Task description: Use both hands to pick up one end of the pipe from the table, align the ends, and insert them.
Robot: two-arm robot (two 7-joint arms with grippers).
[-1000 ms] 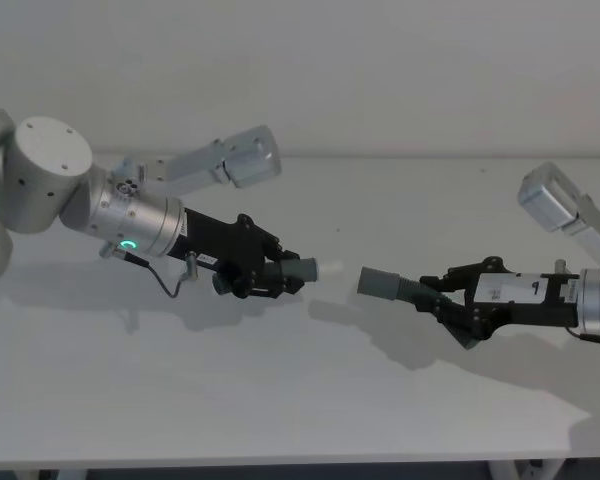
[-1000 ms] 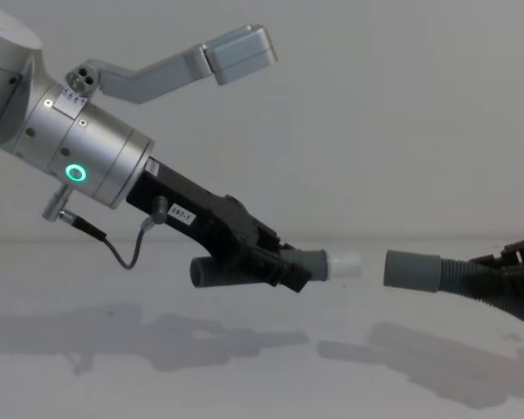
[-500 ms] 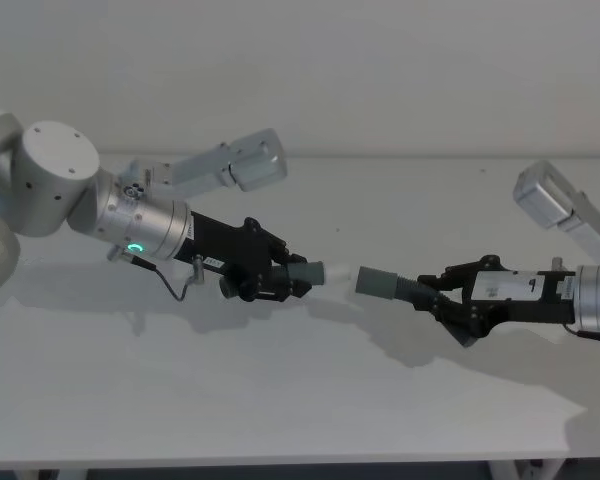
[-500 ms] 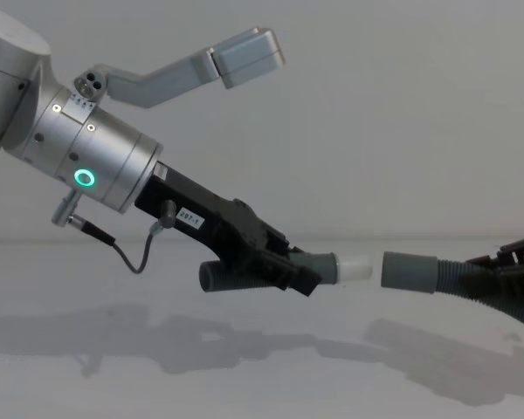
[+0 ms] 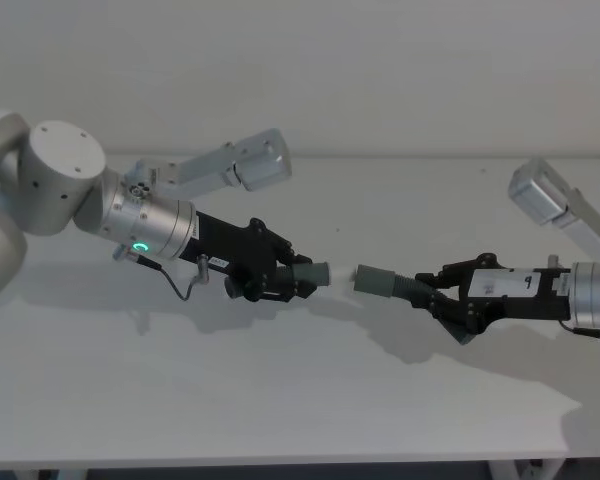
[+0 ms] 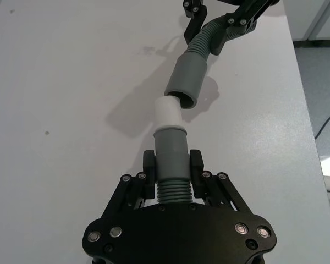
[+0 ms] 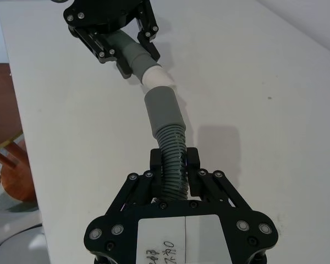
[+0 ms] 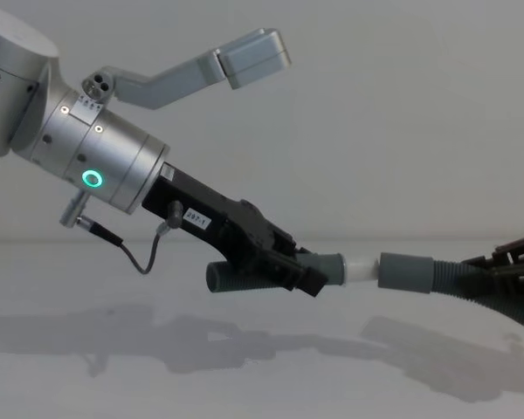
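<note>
My left gripper (image 5: 283, 277) is shut on the smooth collar of one dark-grey pipe piece (image 5: 313, 273), held above the white table (image 5: 280, 400). Its collared end carries a white stub (image 8: 360, 266) pointing right. My right gripper (image 5: 448, 303) is shut on the ribbed part of the other pipe piece (image 5: 378, 283), its collar pointing left. The stub's tip meets the mouth of the right collar (image 8: 406, 272). In the left wrist view the stub (image 6: 168, 113) touches the collar (image 6: 187, 80) at a slight angle. From the right wrist, collar (image 7: 164, 113) and stub (image 7: 157, 78) line up.
Silver camera brackets stick up from both wrists (image 5: 250, 160) (image 5: 542, 192). The table's front edge (image 5: 280, 462) runs along the bottom of the head view. A brown wooden stool (image 7: 5, 137) stands beside the table's edge in the right wrist view.
My left gripper has moved right with its pipe piece. The gap between the white stub and the right collar has closed until they meet. The right gripper has shifted slightly left.
</note>
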